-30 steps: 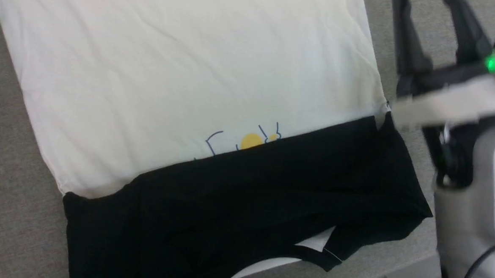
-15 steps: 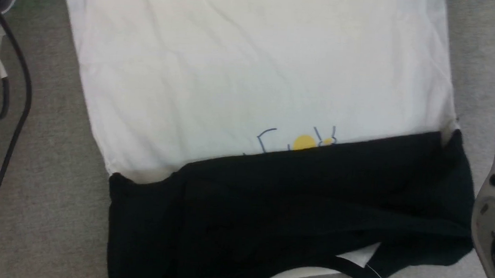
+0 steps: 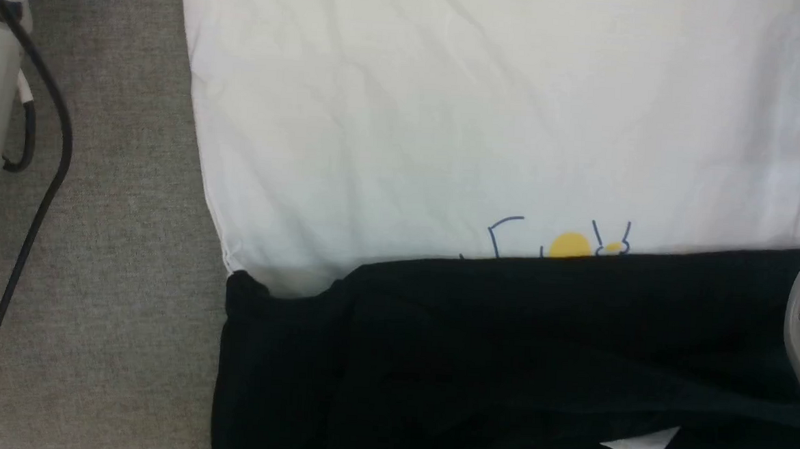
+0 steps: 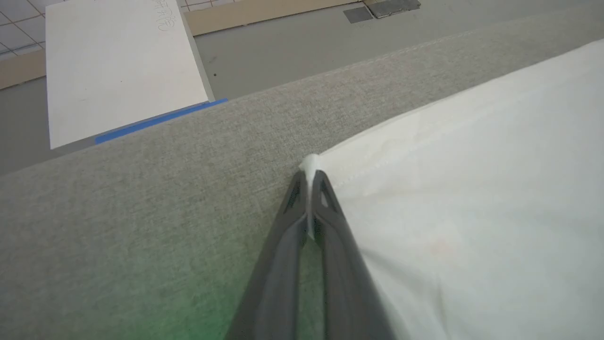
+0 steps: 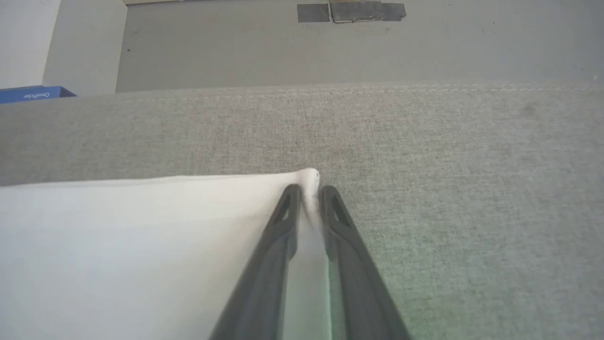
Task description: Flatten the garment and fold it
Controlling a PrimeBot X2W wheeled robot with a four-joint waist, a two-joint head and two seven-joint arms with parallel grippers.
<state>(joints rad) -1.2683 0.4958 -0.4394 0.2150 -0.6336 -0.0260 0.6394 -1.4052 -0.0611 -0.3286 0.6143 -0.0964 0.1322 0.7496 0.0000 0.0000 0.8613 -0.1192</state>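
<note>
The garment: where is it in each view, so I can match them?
Head view: the garment spans centre to right, white above, black below.
Left wrist view: white body at right, corner pinched by the left gripper at centre.
Right wrist view: white body at lower left, corner in the right gripper at centre.
Shared landmark: the grey cloth surface under it.
</note>
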